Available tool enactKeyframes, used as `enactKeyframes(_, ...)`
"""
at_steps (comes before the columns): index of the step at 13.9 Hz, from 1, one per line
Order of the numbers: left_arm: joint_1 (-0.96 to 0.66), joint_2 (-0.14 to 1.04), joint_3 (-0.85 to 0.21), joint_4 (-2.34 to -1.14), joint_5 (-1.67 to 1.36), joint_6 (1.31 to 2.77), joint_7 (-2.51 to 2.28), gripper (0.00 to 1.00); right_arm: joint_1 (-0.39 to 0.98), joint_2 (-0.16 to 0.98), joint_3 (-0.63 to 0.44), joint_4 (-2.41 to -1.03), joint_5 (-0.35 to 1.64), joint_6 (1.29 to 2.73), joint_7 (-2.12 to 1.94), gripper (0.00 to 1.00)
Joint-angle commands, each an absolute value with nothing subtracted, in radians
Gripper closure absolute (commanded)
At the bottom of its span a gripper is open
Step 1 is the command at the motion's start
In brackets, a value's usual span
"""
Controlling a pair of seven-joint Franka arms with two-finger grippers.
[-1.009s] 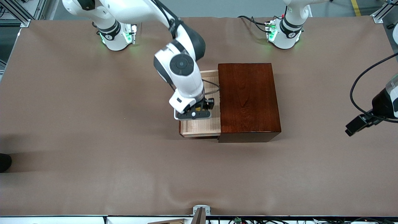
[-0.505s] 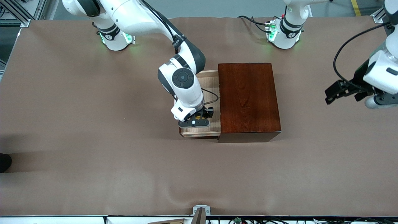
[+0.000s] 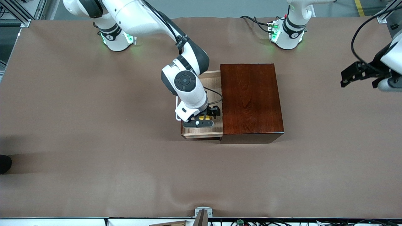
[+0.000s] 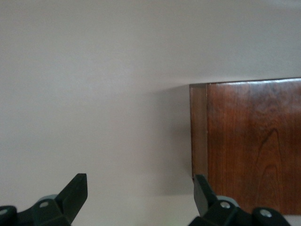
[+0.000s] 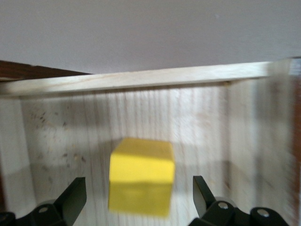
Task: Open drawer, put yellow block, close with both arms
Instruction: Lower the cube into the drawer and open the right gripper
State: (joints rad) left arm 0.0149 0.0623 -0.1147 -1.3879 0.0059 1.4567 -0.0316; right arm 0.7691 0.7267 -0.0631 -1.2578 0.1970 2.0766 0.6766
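We see the right gripper [image 5: 136,200] wide open over the small yellow cube block [image 5: 141,176], which lies in the pale wooden drawer [image 3: 202,131]. The left gripper [image 4: 138,197], also wide, waits over the table's end. Next we must push the drawer into the reddish-brown wooden box [image 3: 249,100].

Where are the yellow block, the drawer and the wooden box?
yellow block [image 5: 141,172], right wrist view, its front face.
drawer [image 5: 141,79], right wrist view, its pale wooden wall.
wooden box [image 3: 249,97], front view, its top.

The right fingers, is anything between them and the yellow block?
No. In the right wrist view the block lies on the drawer floor between the open right gripper fingers, bare gaps either side.
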Motion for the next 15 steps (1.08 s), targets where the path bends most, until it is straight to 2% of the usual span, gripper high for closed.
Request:
enactKeyframes(1,-0.043,-0.038,-0.025,-1.495,-0.037,1.447,0.020,0.00,0.717,0.560,-0.060,-1.276,0.221,1.907,0.663,0.00)
enactKeyframes(4,-0.038,-0.035,-0.020,-1.494,-0.038,1.447,0.015,0.00,0.638,0.413,-0.066,-1.279,0.219,1.687,0.582,0.00)
enactKeyframes(8,-0.040,-0.031,-0.021,-1.499,-0.031,1.430,0.005,0.00,0.422,0.272,-0.071,-1.298,0.160,1.482,0.372,0.00)
enactKeyframes(13,-0.040,-0.008,-0.034,-1.486,-0.037,1.425,-0.020,0.00,0.230,0.098,-0.071,-1.492,0.066,1.486,0.149,0.00)
enactKeyframes(15,-0.060,0.023,-0.060,-1.463,-0.038,1.427,-0.148,0.00,0.172,0.065,-0.071,-1.526,0.014,1.482,0.146,0.00)
